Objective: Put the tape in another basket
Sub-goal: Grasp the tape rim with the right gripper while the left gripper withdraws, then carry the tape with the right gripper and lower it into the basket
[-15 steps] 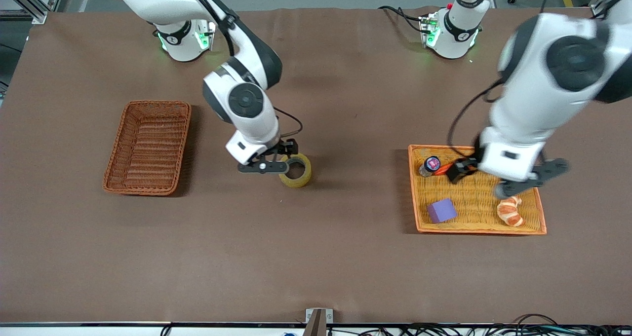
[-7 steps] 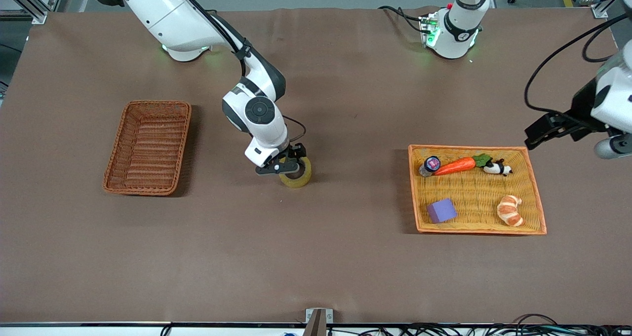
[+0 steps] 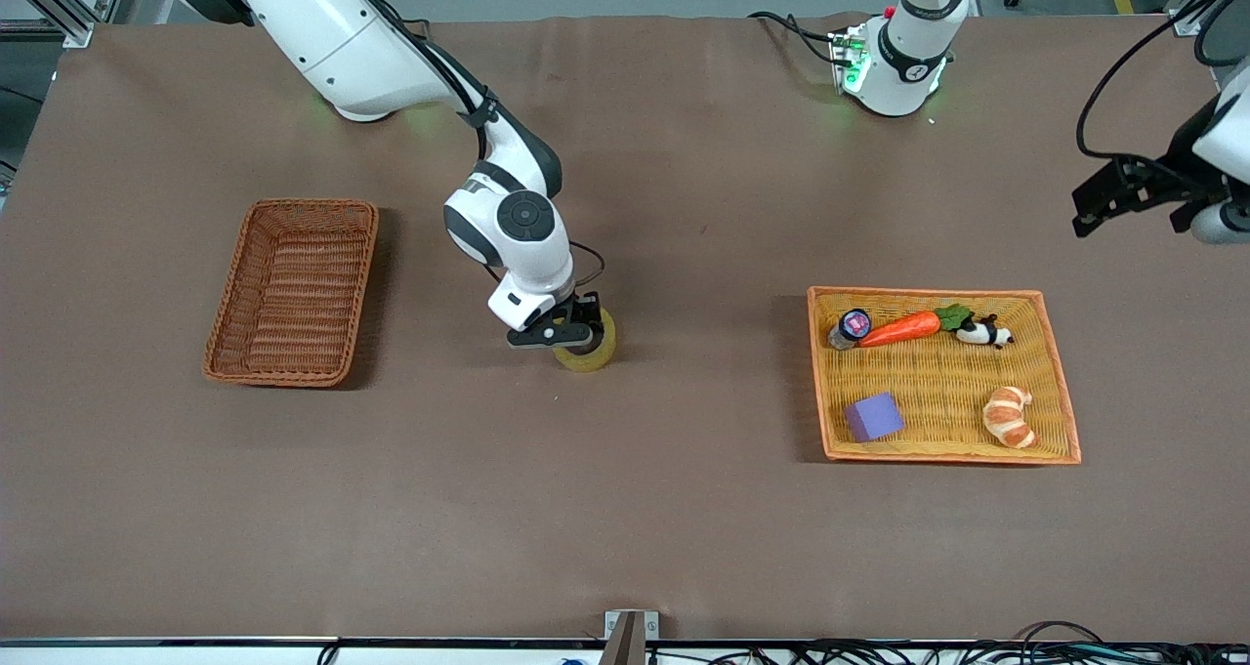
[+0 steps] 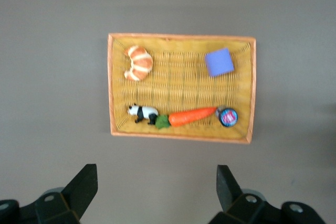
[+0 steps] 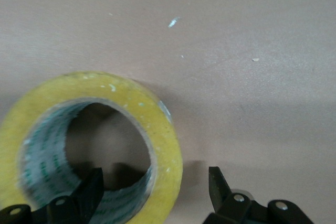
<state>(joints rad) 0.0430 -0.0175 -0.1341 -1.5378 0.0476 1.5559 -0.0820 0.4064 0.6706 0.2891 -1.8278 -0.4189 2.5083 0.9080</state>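
Note:
The tape (image 3: 589, 345), a yellowish roll with a wide hole, lies flat on the brown table near its middle; it also shows in the right wrist view (image 5: 157, 129). My right gripper (image 3: 578, 325) is low over the tape and open, one finger inside the hole and one outside the ring's wall (image 5: 156, 190). The reddish-brown basket (image 3: 293, 291) stands empty toward the right arm's end. My left gripper (image 3: 1138, 196) is open and empty, raised over the left arm's end of the table (image 4: 156, 184).
An orange-yellow basket (image 3: 1060, 392) toward the left arm's end holds a carrot (image 3: 898, 329), a panda toy (image 3: 981, 332), a croissant (image 3: 1009, 416), a purple block (image 3: 873, 416) and a small capped jar (image 3: 851, 327).
My right gripper has come down onto the tape, straddling its wall. My left arm has lifted away from the orange-yellow basket toward the table's end.

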